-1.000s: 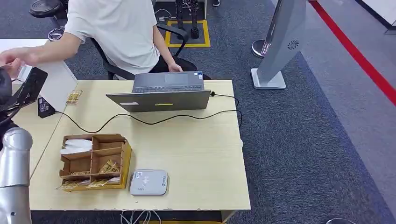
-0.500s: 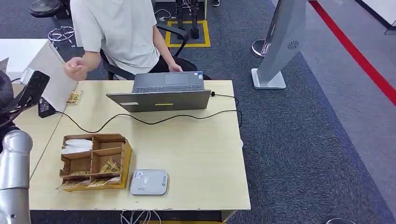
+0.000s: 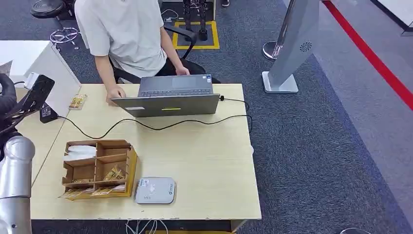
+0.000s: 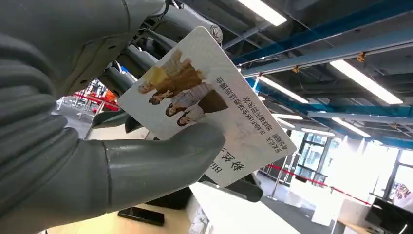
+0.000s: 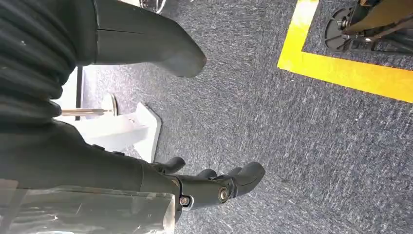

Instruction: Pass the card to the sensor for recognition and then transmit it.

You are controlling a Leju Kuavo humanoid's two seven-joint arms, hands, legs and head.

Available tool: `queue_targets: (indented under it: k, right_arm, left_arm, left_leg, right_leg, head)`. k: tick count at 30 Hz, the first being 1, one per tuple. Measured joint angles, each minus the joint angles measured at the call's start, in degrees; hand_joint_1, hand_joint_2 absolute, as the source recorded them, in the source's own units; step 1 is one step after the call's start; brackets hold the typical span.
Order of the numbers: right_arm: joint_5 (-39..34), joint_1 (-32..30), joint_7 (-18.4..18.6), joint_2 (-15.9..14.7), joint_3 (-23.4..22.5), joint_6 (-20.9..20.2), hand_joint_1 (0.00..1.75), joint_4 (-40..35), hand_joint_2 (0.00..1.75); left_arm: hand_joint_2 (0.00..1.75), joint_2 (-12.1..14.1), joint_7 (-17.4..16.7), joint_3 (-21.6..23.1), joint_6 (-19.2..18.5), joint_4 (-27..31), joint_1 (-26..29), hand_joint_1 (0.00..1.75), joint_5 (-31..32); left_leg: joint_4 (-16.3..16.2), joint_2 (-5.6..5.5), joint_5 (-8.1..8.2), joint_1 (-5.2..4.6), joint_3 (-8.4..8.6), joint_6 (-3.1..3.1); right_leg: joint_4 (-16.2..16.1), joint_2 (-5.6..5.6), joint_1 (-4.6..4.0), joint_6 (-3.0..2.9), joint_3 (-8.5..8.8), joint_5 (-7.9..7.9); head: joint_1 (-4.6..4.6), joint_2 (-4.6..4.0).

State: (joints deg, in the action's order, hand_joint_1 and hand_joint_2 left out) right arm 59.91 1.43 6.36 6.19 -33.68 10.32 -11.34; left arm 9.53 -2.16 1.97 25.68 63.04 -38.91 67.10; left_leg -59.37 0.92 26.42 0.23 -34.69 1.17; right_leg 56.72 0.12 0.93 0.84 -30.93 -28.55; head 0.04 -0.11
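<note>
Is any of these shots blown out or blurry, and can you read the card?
Left wrist view: windows blown out, ceiling lights glaring, card sharp in the left robot hand, print readable. Head view: evenly lit, soft. Right wrist view: carpet sharp, right robot hand dim.

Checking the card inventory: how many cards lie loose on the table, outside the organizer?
1: a card at the table's far left corner. Others may be hidden behind the laptop.

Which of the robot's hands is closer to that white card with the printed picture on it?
Left. The left hand grips the white printed card; the right hand hangs over grey carpet.
</note>
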Motion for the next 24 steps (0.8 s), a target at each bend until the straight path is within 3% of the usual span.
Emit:
queue_targets:
  k: [4, 10, 13, 14, 16, 24]
  right_arm:
    - [0.1, 0.0, 0.0, 0.0, 0.0, 0.0, 0.00, 0.0, 1.75]
    - [0.1, 0.0, 0.1, 0.0, -0.1, 0.3, 0.00, 0.0, 1.75]
    - [0.1, 0.0, 0.1, 0.0, -0.1, 0.3, 0.00, 0.0, 1.75]
    - [0.1, -0.1, 0.2, 0.0, -0.4, 0.3, 0.00, 0.0, 1.75]
    - [0.1, -0.1, 0.3, 0.0, -0.7, 0.3, 0.00, 0.0, 1.75]
    - [0.1, -0.2, 0.4, 0.0, -1.2, 0.5, 0.00, 0.0, 1.75]
  left_arm:
    - [1.75, -0.1, 1.0, 0.5, 0.0, 1.2, 1.0, 1.75, -0.2]
    - [1.75, -2.5, 2.2, 5.3, 0.2, 12.4, 8.5, 1.75, 1.0]
    - [1.75, -2.8, 2.4, 6.1, 0.2, 13.7, 9.6, 1.75, 1.1]
    - [1.75, -3.7, 2.9, 9.6, -0.5, 18.3, 12.4, 1.75, 1.4]
    - [1.75, -4.5, 3.0, 12.9, -1.6, 21.4, 14.6, 1.75, 1.6]
    - [1.75, -6.6, 2.9, 22.3, -2.9, 27.9, 20.0, 1.75, 1.5]
  left_leg:
    - [0.0, 0.00, 0.00, 0.00, 0.00, 0.00]
    - [0.0, -0.01, 0.03, -0.05, -0.03, 0.02]
    - [0.0, 0.00, 0.06, -0.06, -0.03, 0.03]
    - [0.0, 0.00, 0.08, -0.08, -0.04, 0.06]
    - [0.0, -0.02, 0.09, -0.09, -0.04, 0.06]
    - [0.0, -0.01, 0.09, -0.12, -0.04, 0.06]
  right_leg:
    - [0.0, 0.00, 0.00, 0.00, 0.00, 0.00]
    - [-0.1, -0.01, 0.04, 0.01, -0.01, -0.01]
    - [-0.1, 0.00, 0.05, 0.01, -0.01, -0.01]
    - [-0.1, -0.01, 0.06, 0.01, -0.03, -0.01]
    - [-0.1, -0.04, 0.08, 0.03, -0.02, -0.02]
    - [-0.1, -0.02, 0.05, 0.02, -0.04, -0.02]
  head:
    - [0.00, 0.00]
    - [0.00, 0.00]
    - [0.02, 0.00]
    - [0.02, 0.00]
    - [0.00, 0.00]
    - [0.00, 0.00]
